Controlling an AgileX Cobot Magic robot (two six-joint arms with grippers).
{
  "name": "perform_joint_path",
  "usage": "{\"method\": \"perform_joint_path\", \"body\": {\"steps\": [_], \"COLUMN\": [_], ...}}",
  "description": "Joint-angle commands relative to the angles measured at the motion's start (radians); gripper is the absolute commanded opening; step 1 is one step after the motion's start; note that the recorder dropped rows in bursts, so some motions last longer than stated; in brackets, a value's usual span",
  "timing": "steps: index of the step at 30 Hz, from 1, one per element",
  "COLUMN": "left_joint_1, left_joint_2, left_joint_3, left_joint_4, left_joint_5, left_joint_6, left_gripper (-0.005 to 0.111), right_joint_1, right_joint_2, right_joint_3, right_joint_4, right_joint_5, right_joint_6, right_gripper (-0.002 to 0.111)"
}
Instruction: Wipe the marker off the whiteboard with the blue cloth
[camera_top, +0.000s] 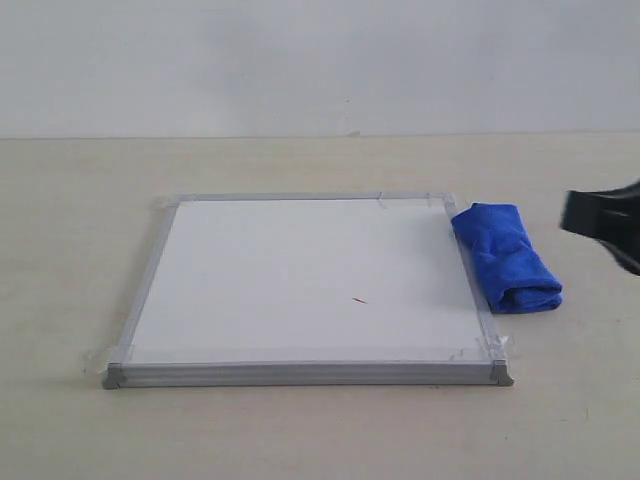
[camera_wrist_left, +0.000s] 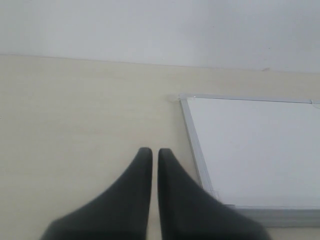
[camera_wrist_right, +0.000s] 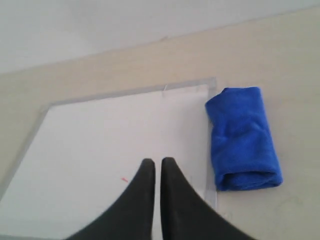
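The whiteboard (camera_top: 300, 280) lies flat on the table, silver-framed with tape at its corners. Only a short red dash of marker (camera_top: 360, 300) shows on it, right of centre toward the front; the same marker dash (camera_wrist_right: 124, 179) appears in the right wrist view. The blue cloth (camera_top: 505, 256) lies folded on the table, touching the board's right edge. My right gripper (camera_wrist_right: 158, 163) is shut and empty, hovering over the table to the right of the blue cloth (camera_wrist_right: 243, 138). My left gripper (camera_wrist_left: 151, 151) is shut, over bare table beside the whiteboard (camera_wrist_left: 255, 150).
A pale wooden table (camera_top: 80, 200) runs back to a white wall (camera_top: 300, 60). Part of the right arm (camera_top: 605, 220) enters at the right edge of the exterior view, beyond the cloth.
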Motion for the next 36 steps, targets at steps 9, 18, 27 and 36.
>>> {"method": "perform_joint_path", "body": {"steps": [9, 18, 27, 36], "left_joint_1": [-0.001, -0.001, -0.001, -0.001], "left_joint_2": [-0.003, -0.003, -0.003, -0.003], "left_joint_3": [-0.003, -0.003, -0.003, -0.003], "left_joint_4": [-0.006, -0.006, -0.006, -0.006], "left_joint_5": [-0.003, -0.003, -0.003, -0.003], "left_joint_6": [0.006, 0.006, 0.006, 0.006], "left_gripper": [0.004, 0.004, 0.004, 0.004], "right_joint_1": [-0.335, -0.396, -0.364, -0.364], "right_joint_2": [-0.685, -0.789, -0.789, -0.789], "right_joint_3": [0.424, 0.424, 0.424, 0.424], "right_joint_4": [-0.016, -0.013, -0.015, 0.063], "right_joint_5": [-0.1, 0.184, 0.12, -0.161], "right_joint_6": [-0.021, -0.066, -0.115, -0.108], "right_gripper": [0.0, 0.0, 0.0, 0.0]}}
